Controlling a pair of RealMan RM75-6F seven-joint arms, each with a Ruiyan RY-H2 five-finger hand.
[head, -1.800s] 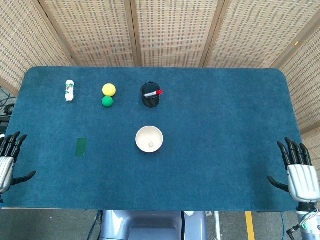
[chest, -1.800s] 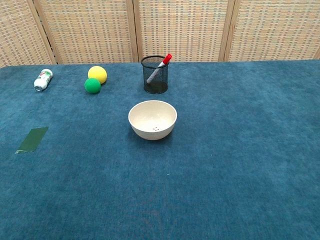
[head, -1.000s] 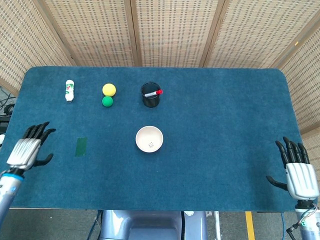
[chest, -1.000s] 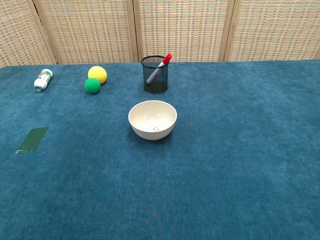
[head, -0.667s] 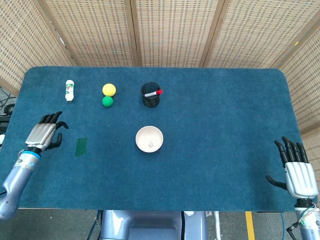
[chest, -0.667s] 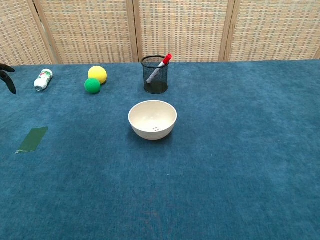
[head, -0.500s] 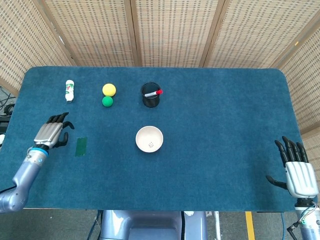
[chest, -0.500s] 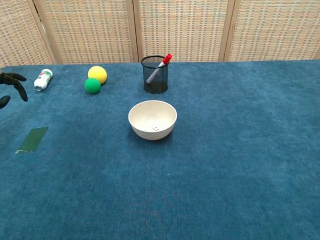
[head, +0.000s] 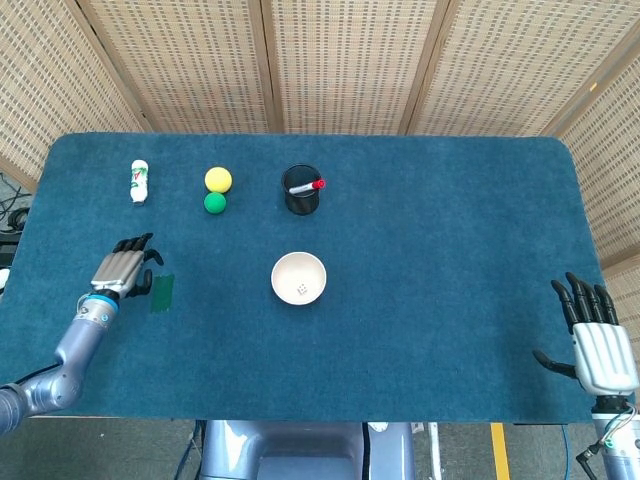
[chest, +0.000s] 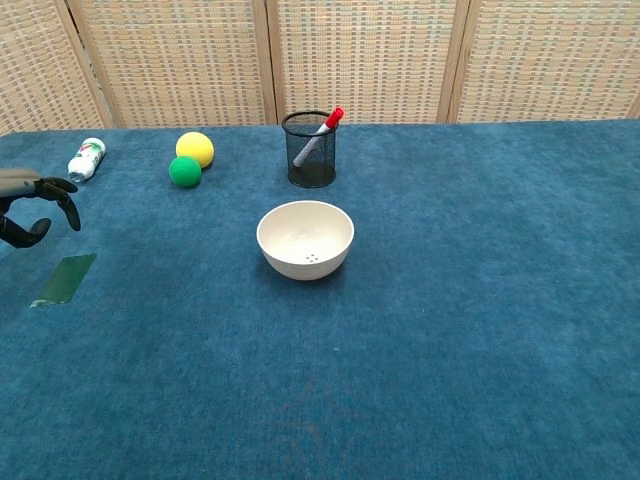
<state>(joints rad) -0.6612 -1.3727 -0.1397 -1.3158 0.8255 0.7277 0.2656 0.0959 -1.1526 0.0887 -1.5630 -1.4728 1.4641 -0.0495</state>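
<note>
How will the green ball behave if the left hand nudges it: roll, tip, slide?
Likely rolls: the green ball is round and lies loose on the carpeted table. The carpet pile may slow it soon. It sits right against the yellow ball, so a push from the left hand could set that one moving too. It looks like foam, so probably light.

Left hand (head: 124, 269) over the blue table cloth (head: 440, 250), empty, fingers apart and slightly curled, just beside a green tape patch (head: 162, 292). Right hand (head: 600, 350) at the near right edge, empty, fingers spread and extended. Small white bottle (head: 139, 181) lying on its side at far left. Yellow ball (head: 218, 179) touching green ball (head: 215, 203). Black mesh cup (head: 301, 191) with a red-capped marker (head: 307, 186) leaning inside. White bowl (head: 299, 278) near centre, well apart from both hands. Woven screen panels (head: 340, 60) behind.
</note>
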